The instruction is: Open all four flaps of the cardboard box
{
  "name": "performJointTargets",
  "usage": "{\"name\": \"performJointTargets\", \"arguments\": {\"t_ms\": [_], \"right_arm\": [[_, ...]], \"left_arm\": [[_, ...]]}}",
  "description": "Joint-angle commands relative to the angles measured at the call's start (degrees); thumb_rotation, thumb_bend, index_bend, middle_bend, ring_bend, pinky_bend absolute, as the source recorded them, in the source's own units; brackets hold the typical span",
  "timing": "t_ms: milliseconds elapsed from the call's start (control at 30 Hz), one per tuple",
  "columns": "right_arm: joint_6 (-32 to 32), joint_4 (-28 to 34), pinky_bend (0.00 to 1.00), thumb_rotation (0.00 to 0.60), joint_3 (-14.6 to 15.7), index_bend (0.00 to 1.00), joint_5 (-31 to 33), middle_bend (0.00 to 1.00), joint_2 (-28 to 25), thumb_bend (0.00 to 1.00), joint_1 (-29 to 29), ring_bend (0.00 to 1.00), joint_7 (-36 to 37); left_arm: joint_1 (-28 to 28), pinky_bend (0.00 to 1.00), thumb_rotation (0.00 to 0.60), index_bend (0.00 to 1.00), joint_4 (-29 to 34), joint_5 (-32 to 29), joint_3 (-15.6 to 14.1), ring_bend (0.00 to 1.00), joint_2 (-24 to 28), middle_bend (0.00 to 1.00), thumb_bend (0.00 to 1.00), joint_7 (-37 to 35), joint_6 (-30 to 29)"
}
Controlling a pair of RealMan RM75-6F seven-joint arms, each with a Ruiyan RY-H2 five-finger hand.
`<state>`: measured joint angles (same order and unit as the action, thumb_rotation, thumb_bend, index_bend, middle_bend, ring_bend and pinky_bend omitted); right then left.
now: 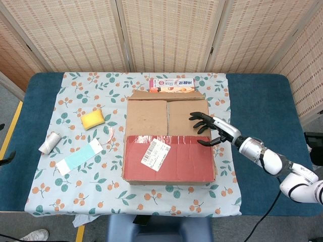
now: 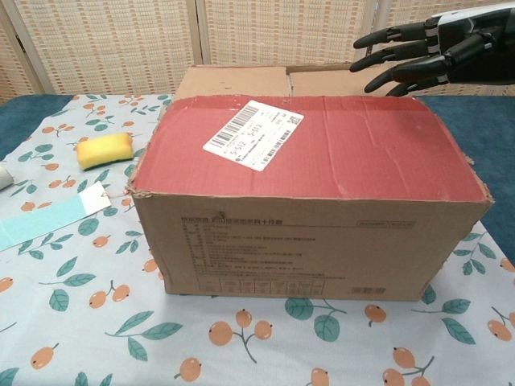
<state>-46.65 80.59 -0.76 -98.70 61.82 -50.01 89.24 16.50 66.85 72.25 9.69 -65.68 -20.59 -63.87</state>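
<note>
The cardboard box (image 1: 168,141) (image 2: 310,185) stands mid-table with all its flaps lying nearly flat. Its near flap (image 1: 169,158) (image 2: 322,145) is red with a white shipping label (image 1: 155,153) (image 2: 253,134); the brown far flaps (image 1: 166,117) (image 2: 288,80) meet at a seam. My right hand (image 1: 209,128) (image 2: 418,56) hovers over the box's right side near where the red flap meets the brown ones, fingers spread and pointing left, holding nothing. My left hand just shows at the left edge of the head view.
A toothpaste carton (image 1: 171,84) lies behind the box. To the box's left on the floral cloth (image 1: 96,181) lie a yellow sponge (image 1: 93,119) (image 2: 103,150), a white roll (image 1: 49,142) and a light blue tag (image 1: 78,157) (image 2: 48,215). Woven screens stand behind the table.
</note>
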Motion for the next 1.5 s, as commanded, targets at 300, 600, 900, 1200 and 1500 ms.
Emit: {"name": "performJointTargets", "arguments": {"t_ms": [300, 600, 900, 1200, 1500], "right_arm": [[-3.91, 1.43, 0.28, 0.600, 3.93, 0.05, -2.34, 0.15, -1.19, 0.38, -0.81, 0.21, 2.04], [-8.80, 7.75, 0.28, 0.600, 5.66, 0.03, -2.89, 0.15, -4.99, 0.38, 0.86, 0.21, -0.86], [-16.95, 17.02, 0.28, 0.600, 6.11, 0.03, -3.59, 0.15, -10.67, 0.38, 5.03, 0.21, -7.10], [-22.58, 26.75, 0.28, 0.600, 8.33, 0.03, -7.94, 0.16, -18.19, 0.38, 8.86, 0.21, -13.59], [-28.15, 35.15, 0.28, 0.600, 12.14, 0.03, -15.67, 0.16, -25.20, 0.38, 14.26, 0.21, -21.41]], "left_arm": [[0.22, 0.00, 0.600, 0.00, -0.36, 0.07, 0.07, 0.11, -0.25, 0.15, 0.39, 0.22, 0.09], [-0.44, 0.00, 0.600, 0.00, 1.49, 0.39, -0.05, 0.10, 0.21, 0.15, 0.39, 2.63, -1.92], [-0.67, 0.00, 0.600, 0.00, 4.38, -0.45, -0.33, 0.10, 1.46, 0.15, 0.39, 4.96, -1.21], [-0.42, 0.00, 0.600, 0.00, 5.62, -1.13, -0.52, 0.10, 2.04, 0.15, 0.39, 6.44, -0.07], [-0.41, 0.00, 0.600, 0.00, 6.72, -0.85, -0.61, 0.10, 2.07, 0.15, 0.39, 8.43, -1.03]]}}
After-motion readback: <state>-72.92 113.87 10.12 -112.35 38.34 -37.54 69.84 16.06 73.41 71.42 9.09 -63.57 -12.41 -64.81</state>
